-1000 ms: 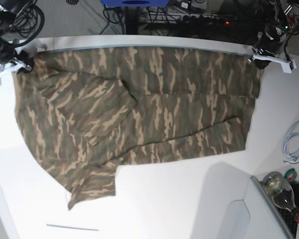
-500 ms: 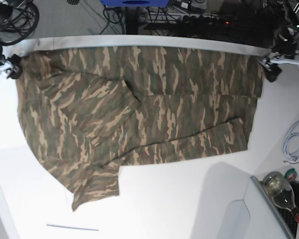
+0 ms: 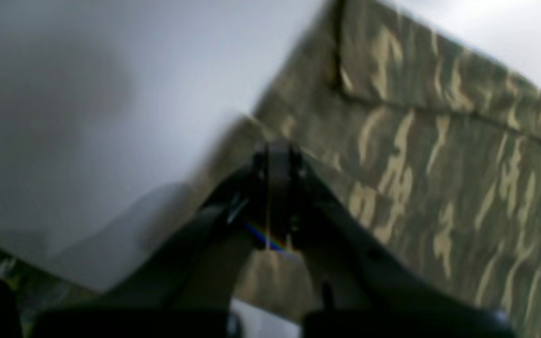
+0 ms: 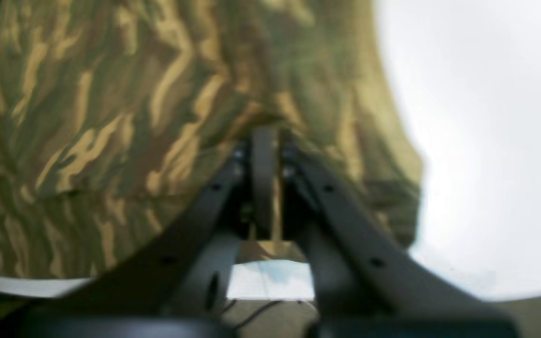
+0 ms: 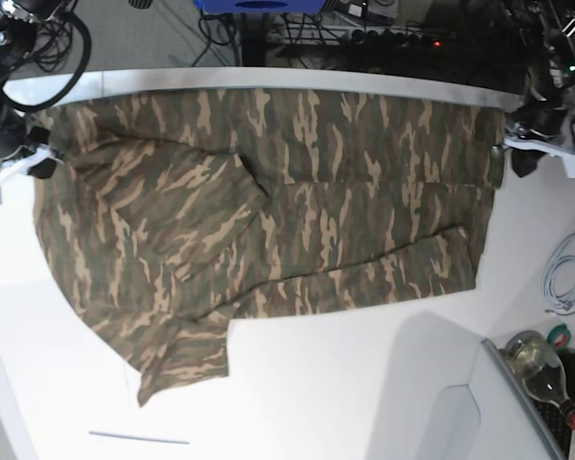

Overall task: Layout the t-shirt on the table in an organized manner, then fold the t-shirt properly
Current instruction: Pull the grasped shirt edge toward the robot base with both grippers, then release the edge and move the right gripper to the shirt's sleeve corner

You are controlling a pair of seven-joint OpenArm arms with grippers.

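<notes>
Camouflage shirt (image 5: pixel 268 230) lies spread over the white counter (image 5: pixel 364 383); my left fingers (image 3: pixel 275 164) and right fingers (image 4: pixel 263 145) (both clenched) are raised, empty, near its opposite far corners.

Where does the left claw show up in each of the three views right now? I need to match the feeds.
Base view: the left claw sits at the far right, shut at the t-shirt's right edge.
Left wrist view: bottom centre, tips closed at a cloth corner.
Right wrist view: not in it; that one is the right claw.
Shared landmark: the camouflage t-shirt on the white table.
</notes>
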